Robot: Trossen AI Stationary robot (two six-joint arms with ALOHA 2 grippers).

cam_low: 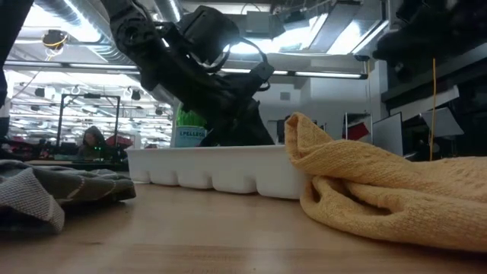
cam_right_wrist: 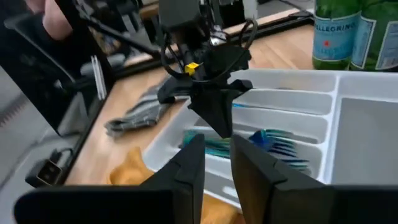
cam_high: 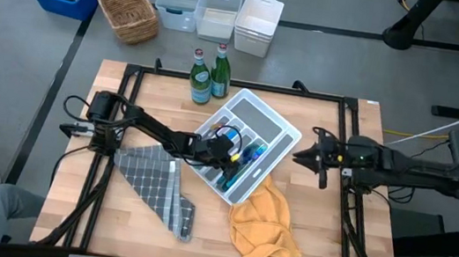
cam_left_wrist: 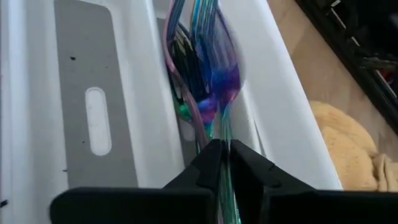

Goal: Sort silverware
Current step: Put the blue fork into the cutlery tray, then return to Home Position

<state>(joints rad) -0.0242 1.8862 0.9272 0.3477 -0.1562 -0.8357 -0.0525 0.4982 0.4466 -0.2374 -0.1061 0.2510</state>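
The left gripper [cam_left_wrist: 222,155] reaches into the white tray [cam_high: 275,157] on the bench [cam_high: 330,239], fingers clenched on a thin utensil handle whose end is blurred. Beneath it the silverware [cam_left_wrist: 208,74] lies overlapped in a narrow slot, too tangled to count. The right gripper [cam_right_wrist: 216,163] hovers beside the tray, fingers mostly shut. Two green bottles [cam_high: 210,74] stand behind.

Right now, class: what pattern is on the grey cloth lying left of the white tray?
A grid of light lines on the grey cloth, clearest in the high view.
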